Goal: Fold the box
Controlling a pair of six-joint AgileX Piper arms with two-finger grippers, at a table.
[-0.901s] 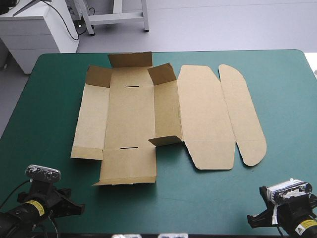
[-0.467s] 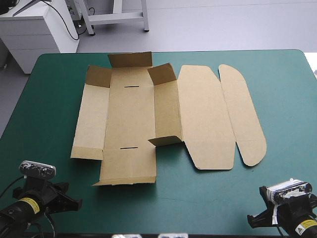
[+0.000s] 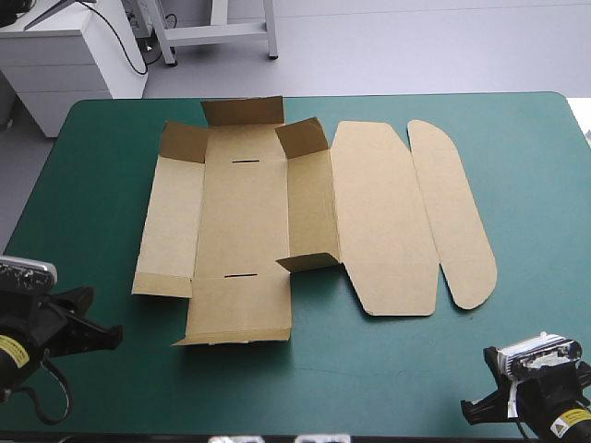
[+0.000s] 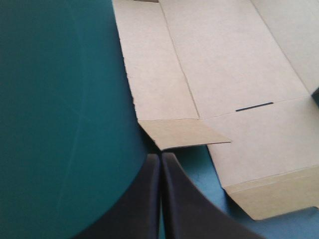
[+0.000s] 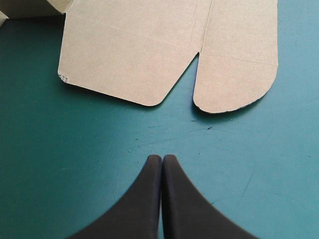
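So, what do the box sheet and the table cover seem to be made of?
The box: thin brown cardboard, matte, judging by its scored creases, cut slots and ragged edge. The teal-green cover: probably a smooth mat, vinyl or rubber; faint scuffs show, no weave.

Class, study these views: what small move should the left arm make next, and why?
Probably open the left gripper and ease it toward the back, beside the left side panel's outer edge. It is shut and holds nothing, and the box lies mostly flat, its walls not yet raised.
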